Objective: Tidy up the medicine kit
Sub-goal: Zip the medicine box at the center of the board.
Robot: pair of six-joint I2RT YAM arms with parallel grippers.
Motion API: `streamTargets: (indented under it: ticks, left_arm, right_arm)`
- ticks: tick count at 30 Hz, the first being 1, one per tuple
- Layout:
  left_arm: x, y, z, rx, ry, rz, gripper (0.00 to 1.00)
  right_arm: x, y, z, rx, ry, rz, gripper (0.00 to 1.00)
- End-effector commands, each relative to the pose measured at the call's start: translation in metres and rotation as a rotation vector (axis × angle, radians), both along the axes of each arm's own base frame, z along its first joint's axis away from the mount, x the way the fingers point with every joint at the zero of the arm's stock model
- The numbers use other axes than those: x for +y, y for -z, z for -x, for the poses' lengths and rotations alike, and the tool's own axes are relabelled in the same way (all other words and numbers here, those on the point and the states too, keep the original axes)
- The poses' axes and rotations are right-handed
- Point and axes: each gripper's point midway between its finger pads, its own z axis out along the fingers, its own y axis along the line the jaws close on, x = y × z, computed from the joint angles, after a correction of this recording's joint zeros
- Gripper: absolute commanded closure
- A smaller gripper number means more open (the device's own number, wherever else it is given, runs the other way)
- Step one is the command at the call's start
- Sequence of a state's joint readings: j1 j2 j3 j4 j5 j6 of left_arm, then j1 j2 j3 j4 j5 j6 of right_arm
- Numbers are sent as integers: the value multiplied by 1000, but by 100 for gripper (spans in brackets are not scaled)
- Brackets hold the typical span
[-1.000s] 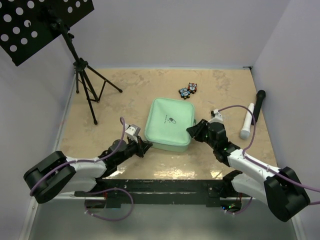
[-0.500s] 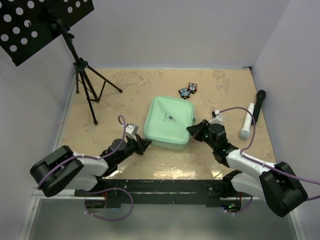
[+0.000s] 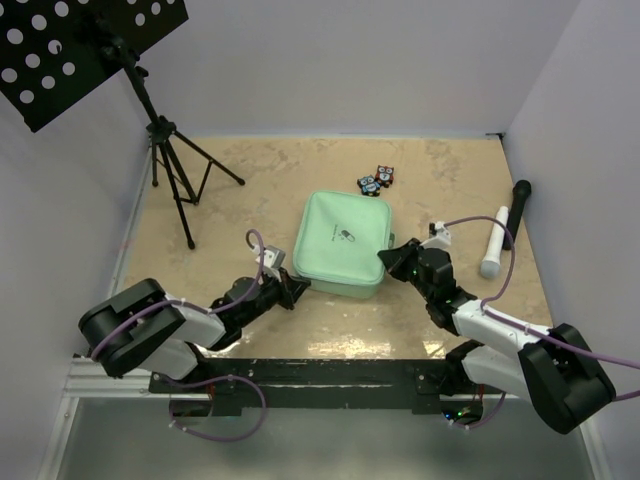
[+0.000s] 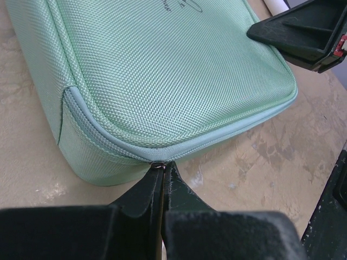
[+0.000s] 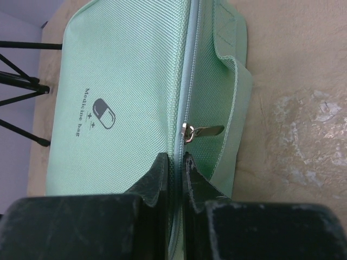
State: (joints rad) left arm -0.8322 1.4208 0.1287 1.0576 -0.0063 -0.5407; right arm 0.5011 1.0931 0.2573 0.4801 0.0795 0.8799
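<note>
Left gripper (image 4: 162, 166): fingers pressed together, no gap. Its tips sit right on the zip line at the near-left corner of the medicine kit (image 3: 340, 245). A small dark metal bit shows at the tips, but we can't tell if it is pinched.

Right gripper (image 5: 174, 160): jaws down to a slit astride the zip seam at the kit's near-right corner, and we read that as clamped on the seam. The metal zip pull (image 5: 205, 130) lies free on the side wall just past the fingertips, not in the jaws.

The kit lies flat about mid-table (image 3: 250, 170), lid up and not yet zipped shut along the near edge. The pill mark (image 5: 103, 112) with its lettering is on top. From above the kit looks nearly square, so we can't call its long axis. Its side edges run near-to-far, with the far end swung slightly toward the right edge. The strap handle (image 5: 234, 81) is on the side wall facing the table's right edge.

Elsewhere on the table:
- Two small owl-patterned pieces (image 3: 378, 180) lie just beyond the kit's far edge, apart from it.
- A white microphone (image 3: 494, 245) and a black microphone (image 3: 518, 205) lie by the right edge.
- A music-stand tripod (image 3: 175, 185) stands toward the far-left corner.
</note>
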Motion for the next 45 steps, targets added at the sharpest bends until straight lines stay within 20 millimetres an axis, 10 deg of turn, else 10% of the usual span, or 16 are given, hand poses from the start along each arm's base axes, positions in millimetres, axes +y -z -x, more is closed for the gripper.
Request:
streamTargets:
  ticks: [1, 20, 45]
  left_arm:
    - [-51, 11, 61, 120, 332, 15, 100]
    - [-77, -3, 94, 77, 595, 73, 100]
    - [-78, -12, 56, 37, 403, 69, 100]
  right_arm:
    - [72, 8, 82, 177, -448, -151, 100]
    - [68, 12, 78, 179, -414, -141, 100]
    - [63, 4, 75, 154, -393, -120, 100]
